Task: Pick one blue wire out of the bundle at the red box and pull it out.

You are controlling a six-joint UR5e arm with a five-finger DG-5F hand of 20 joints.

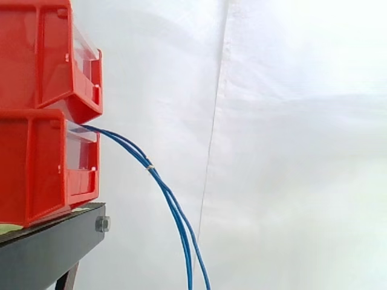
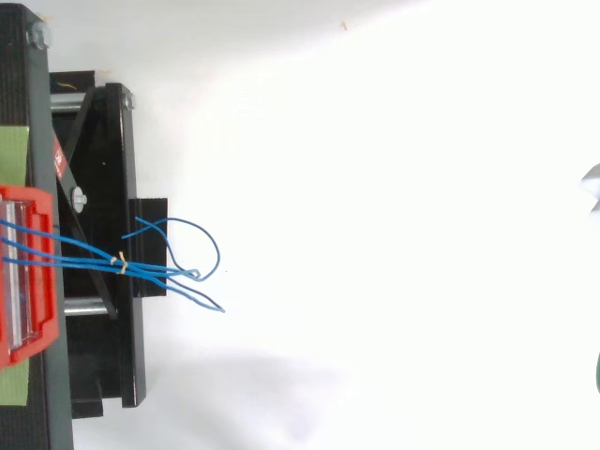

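Room around the hanging blue wires (image 1: 176,212) seems open; red bins (image 1: 42,115) block behind.

Laboratory-style robot test bench. A plain white curtain (image 1: 290,151) closes off the whole background as a neutral backdrop. Two stacked red storage bins (image 1: 36,169) sit on a black metal stand (image 1: 48,251) fastened with a hex bolt (image 1: 102,224). A tied bundle of blue wires (image 1: 175,208) hangs from the lower bin's open front.
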